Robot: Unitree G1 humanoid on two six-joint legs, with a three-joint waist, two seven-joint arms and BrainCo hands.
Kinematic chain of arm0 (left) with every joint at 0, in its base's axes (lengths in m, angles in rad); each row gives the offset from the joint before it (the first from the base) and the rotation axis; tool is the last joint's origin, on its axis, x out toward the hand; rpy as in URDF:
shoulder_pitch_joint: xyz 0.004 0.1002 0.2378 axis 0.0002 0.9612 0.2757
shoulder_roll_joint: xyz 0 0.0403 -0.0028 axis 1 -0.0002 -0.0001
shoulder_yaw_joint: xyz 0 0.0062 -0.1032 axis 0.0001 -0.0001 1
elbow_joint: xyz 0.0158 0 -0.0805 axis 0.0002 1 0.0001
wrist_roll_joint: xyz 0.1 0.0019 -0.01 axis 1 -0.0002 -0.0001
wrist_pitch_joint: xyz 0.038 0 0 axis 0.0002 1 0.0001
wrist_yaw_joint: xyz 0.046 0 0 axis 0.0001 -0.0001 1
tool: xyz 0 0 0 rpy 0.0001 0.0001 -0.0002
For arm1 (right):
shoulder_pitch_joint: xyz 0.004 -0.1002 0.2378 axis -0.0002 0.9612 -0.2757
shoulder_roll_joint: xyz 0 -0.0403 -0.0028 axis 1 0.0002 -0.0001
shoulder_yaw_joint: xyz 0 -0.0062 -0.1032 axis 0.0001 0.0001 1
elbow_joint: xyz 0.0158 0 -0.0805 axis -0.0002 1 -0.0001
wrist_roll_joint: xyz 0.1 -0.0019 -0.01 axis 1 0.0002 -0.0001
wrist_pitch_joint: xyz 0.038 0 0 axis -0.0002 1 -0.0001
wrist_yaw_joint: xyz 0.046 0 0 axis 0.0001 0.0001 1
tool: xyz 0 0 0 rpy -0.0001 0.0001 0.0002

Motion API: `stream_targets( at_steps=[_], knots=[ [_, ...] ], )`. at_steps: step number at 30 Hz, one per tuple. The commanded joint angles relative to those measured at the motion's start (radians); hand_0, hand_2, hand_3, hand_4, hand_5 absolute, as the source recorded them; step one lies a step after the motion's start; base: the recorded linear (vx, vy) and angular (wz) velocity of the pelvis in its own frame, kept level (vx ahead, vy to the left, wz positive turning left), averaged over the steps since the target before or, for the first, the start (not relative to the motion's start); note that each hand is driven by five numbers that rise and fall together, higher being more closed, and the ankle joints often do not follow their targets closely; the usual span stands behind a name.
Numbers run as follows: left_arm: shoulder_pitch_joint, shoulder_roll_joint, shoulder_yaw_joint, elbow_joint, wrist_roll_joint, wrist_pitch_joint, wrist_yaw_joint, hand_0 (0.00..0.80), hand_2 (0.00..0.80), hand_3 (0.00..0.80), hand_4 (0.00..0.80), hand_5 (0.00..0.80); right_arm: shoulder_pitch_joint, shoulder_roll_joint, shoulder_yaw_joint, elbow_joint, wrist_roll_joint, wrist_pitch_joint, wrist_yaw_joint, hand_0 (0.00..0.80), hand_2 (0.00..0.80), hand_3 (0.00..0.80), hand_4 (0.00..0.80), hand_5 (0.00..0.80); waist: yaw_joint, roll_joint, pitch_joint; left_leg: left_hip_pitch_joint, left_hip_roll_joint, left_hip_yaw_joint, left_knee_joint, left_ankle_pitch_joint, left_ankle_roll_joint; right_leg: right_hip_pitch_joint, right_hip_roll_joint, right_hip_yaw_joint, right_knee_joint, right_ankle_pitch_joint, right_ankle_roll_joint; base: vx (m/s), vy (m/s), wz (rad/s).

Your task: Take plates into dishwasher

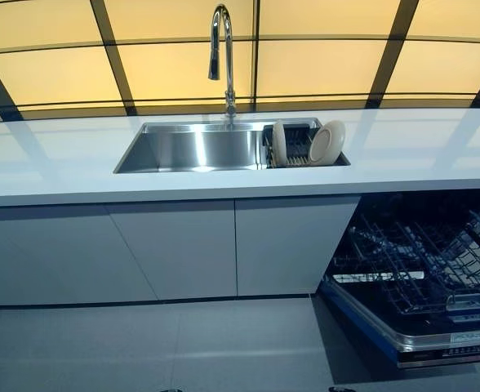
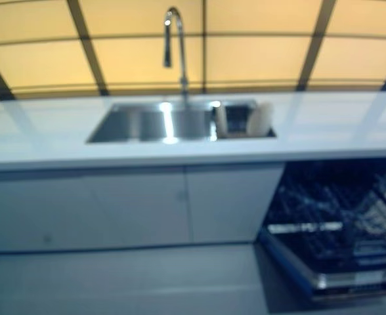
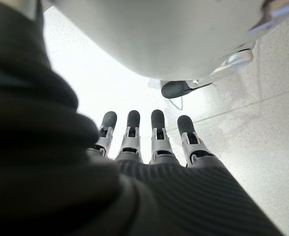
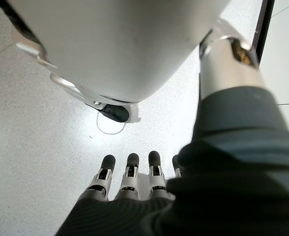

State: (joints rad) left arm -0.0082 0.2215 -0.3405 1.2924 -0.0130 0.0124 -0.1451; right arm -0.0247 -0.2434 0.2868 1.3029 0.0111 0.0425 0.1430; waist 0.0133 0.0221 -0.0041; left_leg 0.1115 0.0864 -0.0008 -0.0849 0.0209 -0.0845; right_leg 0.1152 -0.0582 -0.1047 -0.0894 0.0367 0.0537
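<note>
Two cream plates stand on edge in a dark rack (image 1: 297, 149) at the right end of the steel sink (image 1: 193, 149): one (image 1: 279, 143) edge-on, the other (image 1: 327, 142) leaning right. The dishwasher (image 1: 424, 282) stands open under the counter at lower right, its wire rack (image 1: 436, 261) pulled out over the lowered door. Neither hand shows in the eye views. My left hand (image 3: 144, 142) hangs over the floor with straight fingers and holds nothing. My right hand (image 4: 130, 179) hangs the same way, fingers straight and empty.
A tall chrome tap (image 1: 222, 57) rises behind the sink. The white counter (image 1: 52, 159) runs the full width, with white cabinet doors (image 1: 183, 249) below it. Grey floor (image 1: 142, 347) lies in front. Yellow panels with dark bars (image 1: 175, 65) back the counter.
</note>
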Motion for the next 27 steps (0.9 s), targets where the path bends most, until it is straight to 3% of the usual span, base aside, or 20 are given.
stream_targets(
  at_steps=[1, 8, 12, 14, 15, 17, 20, 21, 23, 27],
  knots=[
    [-0.064, -0.024, 0.001, 0.049, 0.015, -0.013, 0.016, 0.000, 0.000, 0.000, 0.000, 0.000, -0.044, 0.035, 0.038, 0.051, -0.027, -0.008, -0.002, 0.000, 0.000, 0.000, 0.000, 0.000, -0.005, -0.050, 0.024, -0.003, -0.087, 0.068, -0.002, -0.005, 0.086, -0.010, -0.008, -0.024, 0.005, 0.044, 0.011, 0.000, 0.000, 0.00],
    [-0.064, -0.023, -0.002, 0.042, 0.009, -0.011, 0.016, 0.000, 0.000, 0.000, 0.000, 0.000, -0.043, 0.033, 0.041, 0.045, -0.030, -0.038, 0.011, 0.000, 0.000, 0.000, 0.000, 0.000, -0.003, -0.049, 0.026, -0.003, -0.088, 0.066, -0.002, -0.005, 0.086, -0.009, -0.008, -0.024, 0.004, 0.045, 0.011, 0.000, 0.000, 0.00],
    [-0.058, -0.014, -0.009, 0.026, 0.036, 0.007, 0.022, 0.000, 0.000, 0.000, 0.000, 0.000, -0.056, 0.014, 0.066, -0.066, 0.084, -0.171, 0.147, 0.000, 0.000, 0.000, 0.000, 0.000, 0.003, -0.057, 0.029, -0.006, -0.088, 0.061, -0.002, 0.000, 0.084, -0.010, -0.009, -0.027, 0.007, 0.048, 0.012, 0.000, 0.000, 0.00],
    [-0.047, -0.006, -0.011, 0.011, 0.042, 0.014, 0.023, 0.000, 0.000, 0.000, 0.000, 0.000, -0.057, -0.007, 0.084, -0.204, 0.155, -0.148, 0.206, 0.000, 0.000, 0.000, 0.000, 0.000, 0.002, -0.062, 0.030, -0.008, -0.087, 0.061, -0.002, 0.001, 0.084, -0.012, -0.008, -0.026, 0.007, 0.049, 0.012, -0.018, -0.014, 0.00],
    [-0.028, 0.004, -0.013, -0.010, 0.049, 0.018, 0.025, 0.000, 0.000, 0.000, 0.000, 0.000, -0.051, -0.030, 0.094, -0.365, 0.236, -0.154, 0.264, 0.000, 0.000, 0.000, 0.000, 0.000, 0.000, -0.068, 0.030, -0.011, -0.087, 0.063, -0.002, 0.004, 0.084, -0.017, -0.007, -0.025, 0.008, 0.050, 0.010, -0.034, -0.025, 0.00],
    [-0.012, 0.010, -0.014, -0.026, 0.050, 0.019, 0.030, 0.000, 0.000, 0.000, 0.000, 0.000, -0.037, -0.048, 0.091, -0.550, 0.298, -0.101, 0.288, 0.000, 0.000, 0.000, 0.000, 0.000, -0.005, -0.072, 0.029, -0.014, -0.086, 0.065, -0.002, 0.005, 0.084, -0.021, -0.007, -0.023, 0.009, 0.051, 0.010, -0.018, -0.013, 0.00],
    [0.017, 0.024, -0.016, -0.051, 0.042, 0.013, 0.039, 0.000, 0.000, 0.000, 0.000, 0.000, -0.001, -0.090, 0.051, -0.867, 0.535, -0.089, 0.391, 0.000, 0.000, 0.000, 0.000, 0.000, -0.022, -0.077, 0.030, -0.017, -0.087, 0.071, -0.002, 0.004, 0.084, -0.029, -0.005, -0.019, 0.009, 0.051, 0.011, -0.011, -0.003, 0.00],
    [0.022, 0.025, -0.017, -0.053, 0.040, 0.012, 0.040, 0.000, 0.000, 0.000, 0.000, 0.000, 0.005, -0.094, 0.043, -0.896, 0.588, -0.105, 0.423, 0.000, 0.000, 0.000, 0.000, 0.000, -0.025, -0.076, 0.029, -0.016, -0.087, 0.073, -0.002, 0.003, 0.085, -0.030, -0.005, -0.018, 0.010, 0.051, 0.011, -0.023, 0.007, 0.05],
    [0.039, 0.026, -0.017, -0.049, 0.033, -0.006, 0.047, 0.000, 0.000, 0.000, 0.000, 0.000, 0.017, -0.064, -0.023, -1.086, 0.781, -0.084, 0.513, 0.000, 0.000, 0.000, 0.000, 0.000, -0.036, -0.072, 0.027, -0.017, -0.088, 0.079, -0.002, 0.001, 0.085, -0.034, -0.005, -0.013, 0.010, 0.049, 0.015, -0.014, 0.021, 0.05],
    [0.058, 0.023, -0.023, -0.082, 0.027, 0.012, 0.047, 0.000, 0.000, 0.000, 0.000, 0.000, -0.007, 0.033, -0.117, -1.271, 1.022, -0.053, 0.577, 0.000, 0.000, 0.000, 0.000, 0.000, -0.038, -0.059, 0.023, -0.013, -0.088, 0.085, -0.002, -0.006, 0.087, -0.035, -0.011, -0.009, 0.009, 0.046, 0.024, 0.007, 0.038, 0.01]
  ],
)
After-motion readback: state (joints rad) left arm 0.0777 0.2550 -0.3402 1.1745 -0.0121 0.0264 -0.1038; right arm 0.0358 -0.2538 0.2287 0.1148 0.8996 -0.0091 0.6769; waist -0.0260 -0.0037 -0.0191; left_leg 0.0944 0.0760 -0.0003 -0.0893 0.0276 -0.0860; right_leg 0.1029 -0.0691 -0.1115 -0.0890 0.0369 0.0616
